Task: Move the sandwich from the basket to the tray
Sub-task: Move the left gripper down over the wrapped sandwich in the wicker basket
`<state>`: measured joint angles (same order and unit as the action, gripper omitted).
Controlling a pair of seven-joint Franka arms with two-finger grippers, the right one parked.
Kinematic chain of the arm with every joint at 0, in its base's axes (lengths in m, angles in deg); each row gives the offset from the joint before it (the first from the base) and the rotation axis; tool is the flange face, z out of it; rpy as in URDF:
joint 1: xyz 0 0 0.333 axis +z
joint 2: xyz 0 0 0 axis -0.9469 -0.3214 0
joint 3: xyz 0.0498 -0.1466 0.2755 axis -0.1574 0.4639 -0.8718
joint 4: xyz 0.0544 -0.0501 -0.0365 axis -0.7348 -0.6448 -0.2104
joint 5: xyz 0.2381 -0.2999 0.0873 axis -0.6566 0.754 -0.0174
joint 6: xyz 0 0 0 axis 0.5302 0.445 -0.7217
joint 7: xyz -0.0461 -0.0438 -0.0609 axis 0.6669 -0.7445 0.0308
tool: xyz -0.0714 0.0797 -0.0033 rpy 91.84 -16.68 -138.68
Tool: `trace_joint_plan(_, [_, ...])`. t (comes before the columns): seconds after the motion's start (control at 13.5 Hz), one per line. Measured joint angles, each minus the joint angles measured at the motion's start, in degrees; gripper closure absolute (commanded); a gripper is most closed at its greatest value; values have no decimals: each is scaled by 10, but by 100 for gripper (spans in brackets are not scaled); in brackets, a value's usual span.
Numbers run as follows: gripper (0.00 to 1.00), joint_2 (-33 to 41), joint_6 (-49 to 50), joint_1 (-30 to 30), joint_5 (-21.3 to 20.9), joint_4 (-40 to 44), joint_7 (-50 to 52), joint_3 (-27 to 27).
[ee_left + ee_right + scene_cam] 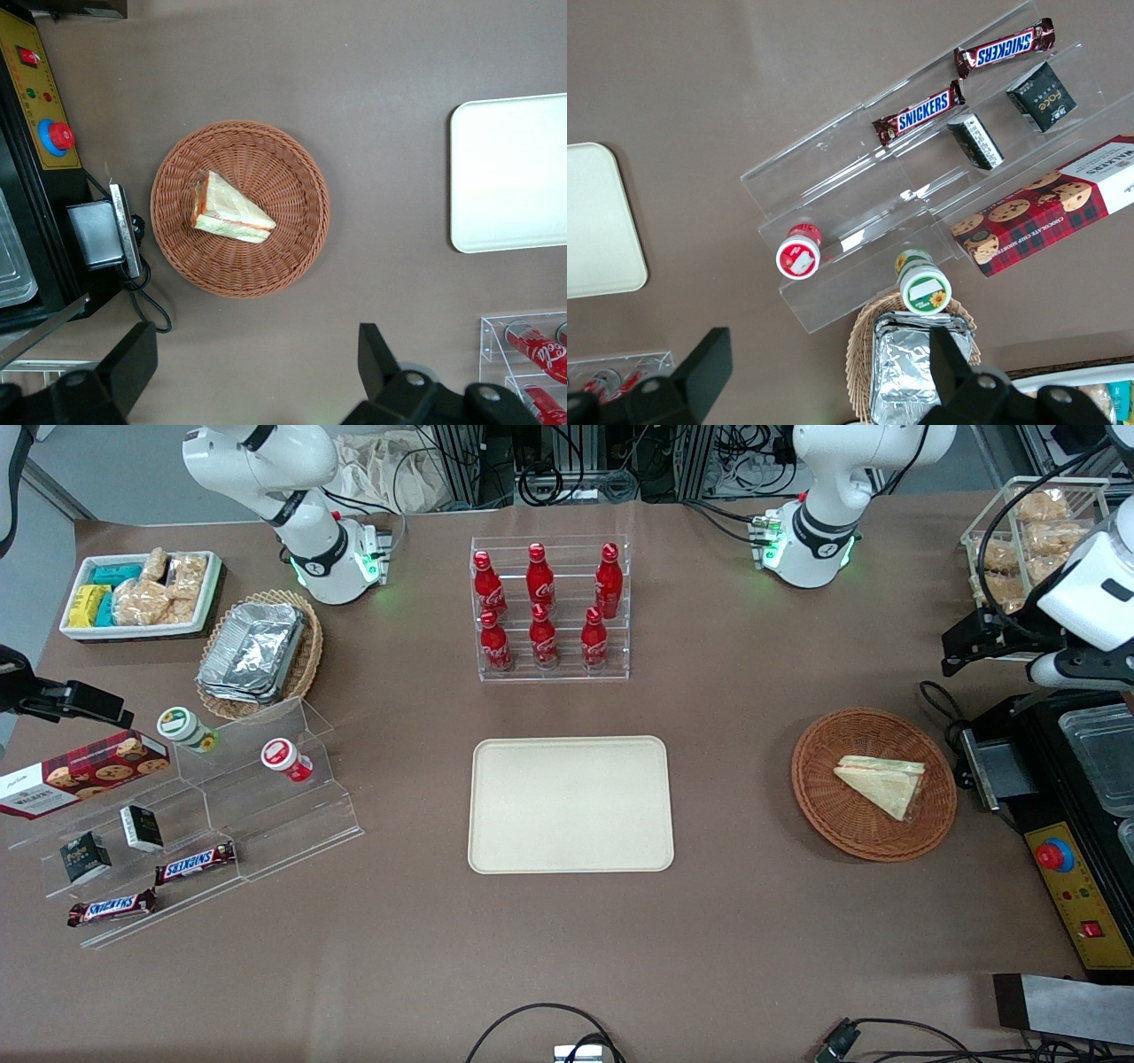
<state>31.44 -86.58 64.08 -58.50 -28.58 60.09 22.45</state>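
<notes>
Hovering high with jaws spread wide and empty, the gripper (252,376) looked down on the sandwich (229,210), which lay flat in the basket (297,257) below, the tray (509,173) waiting bare nearby on the worktop (354,71).

A small triangular sandwich (882,784) in clear wrap, pale bread with an orange-red filling edge, lies flat inside a round reddish-brown wicker basket (824,797) toward the working arm's end of the table. A flat cream rectangular tray (570,804) with rounded corners lies well apart, mid-table, bare
</notes>
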Motion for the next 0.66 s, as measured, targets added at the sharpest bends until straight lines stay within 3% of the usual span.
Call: trace_joint_plan(0.66, [0,-48,17,6,-5,-9,56,-10])
